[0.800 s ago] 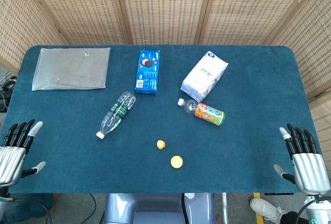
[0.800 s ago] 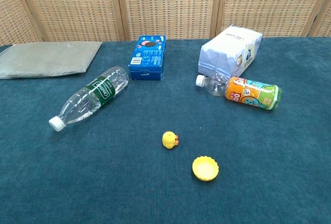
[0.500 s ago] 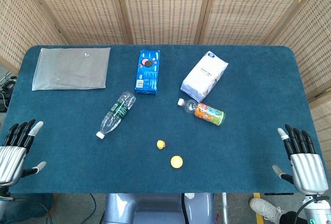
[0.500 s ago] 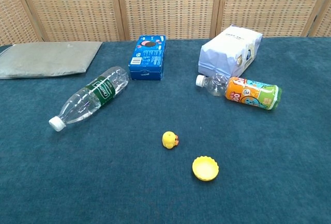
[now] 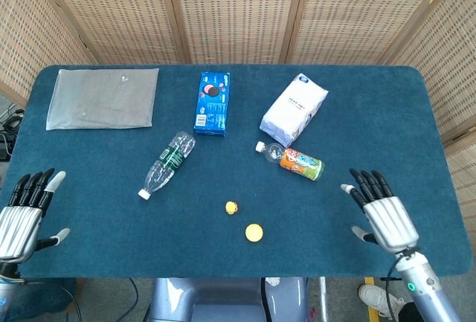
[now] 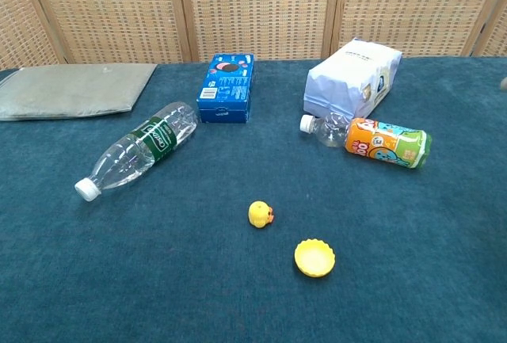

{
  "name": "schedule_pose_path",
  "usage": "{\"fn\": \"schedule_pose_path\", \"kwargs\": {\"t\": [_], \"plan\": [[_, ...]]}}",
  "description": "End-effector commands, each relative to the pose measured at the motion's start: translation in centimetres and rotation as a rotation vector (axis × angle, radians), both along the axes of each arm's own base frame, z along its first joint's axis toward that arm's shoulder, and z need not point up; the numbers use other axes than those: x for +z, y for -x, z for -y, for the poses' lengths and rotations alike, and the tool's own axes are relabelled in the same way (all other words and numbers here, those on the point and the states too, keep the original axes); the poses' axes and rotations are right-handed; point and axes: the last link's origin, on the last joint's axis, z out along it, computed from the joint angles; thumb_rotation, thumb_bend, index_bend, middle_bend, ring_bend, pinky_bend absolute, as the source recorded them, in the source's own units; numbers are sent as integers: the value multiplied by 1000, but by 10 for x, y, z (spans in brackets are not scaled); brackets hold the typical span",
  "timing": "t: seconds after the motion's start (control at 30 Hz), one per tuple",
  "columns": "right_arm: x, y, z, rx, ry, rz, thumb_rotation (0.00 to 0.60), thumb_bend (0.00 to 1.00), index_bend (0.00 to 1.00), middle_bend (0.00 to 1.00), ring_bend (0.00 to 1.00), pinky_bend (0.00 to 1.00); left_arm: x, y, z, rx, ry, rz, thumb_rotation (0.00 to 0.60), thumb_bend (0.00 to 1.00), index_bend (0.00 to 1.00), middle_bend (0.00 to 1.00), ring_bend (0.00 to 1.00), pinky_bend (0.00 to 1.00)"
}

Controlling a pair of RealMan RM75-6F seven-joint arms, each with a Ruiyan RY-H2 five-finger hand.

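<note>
My right hand (image 5: 383, 214) hovers over the blue table near its front right, fingers spread, holding nothing; the orange-labelled bottle (image 5: 294, 161) (image 6: 380, 141) lies nearest, up and to its left. My left hand (image 5: 26, 210) sits at the table's front left edge, fingers apart and empty. A clear water bottle (image 5: 166, 163) (image 6: 139, 150) lies on its side left of centre. A small yellow duck (image 5: 232, 207) (image 6: 260, 214) and a yellow cap (image 5: 254, 232) (image 6: 314, 257) rest near the front middle. The chest view shows neither hand clearly.
A blue cookie box (image 5: 213, 103) (image 6: 227, 88) and a white bag (image 5: 294, 109) (image 6: 353, 80) lie toward the back. A grey flat pouch (image 5: 103, 97) (image 6: 71, 89) lies at the back left. Woven screens stand behind the blue table (image 5: 372, 106).
My right hand has moved left and inward from the table's front right corner onto the table. The left hand has barely shifted. The objects have not moved.
</note>
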Motion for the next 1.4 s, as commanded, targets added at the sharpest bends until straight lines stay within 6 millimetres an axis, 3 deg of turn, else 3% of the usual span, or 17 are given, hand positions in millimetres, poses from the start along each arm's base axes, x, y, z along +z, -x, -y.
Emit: {"fn": "schedule_pose_path", "kwargs": {"t": [0.03, 0.17, 0.27, 0.37, 0.53, 0.77, 0.97, 1.4], "plan": [[-26, -48, 43, 72, -175, 37, 600, 0, 227, 0, 0, 0, -2, 1, -3, 5, 4, -6, 600, 58, 0, 0, 0, 0], [-52, -78, 67, 99, -266, 13, 600, 0, 236, 0, 0, 0, -6, 3, -8, 20, 14, -16, 600, 58, 0, 0, 0, 0], [-95, -113, 81, 128, -361, 19, 600, 0, 246, 0, 0, 0, -7, 8, -14, 53, 21, -18, 600, 58, 0, 0, 0, 0], [-124, -133, 91, 129, -381, 5, 600, 0, 252, 0, 0, 0, -8, 10, -18, 67, 26, -17, 600, 57, 0, 0, 0, 0], [-160, -157, 95, 102, -410, 6, 600, 0, 274, 0, 0, 0, -7, 14, -23, 87, 28, -17, 600, 57, 0, 0, 0, 0], [-202, -174, 92, 58, -438, -36, 600, 0, 307, 0, 0, 0, -8, 17, -26, 107, 38, -16, 600, 59, 0, 0, 0, 0], [-217, -175, 93, 40, -419, -70, 600, 16, 370, 0, 0, 0, -7, 18, -27, 111, 42, -10, 600, 59, 0, 0, 0, 0], [-223, -173, 96, 7, -408, -78, 600, 86, 410, 0, 0, 0, -7, 18, -27, 109, 44, -6, 600, 59, 0, 0, 0, 0]]}}
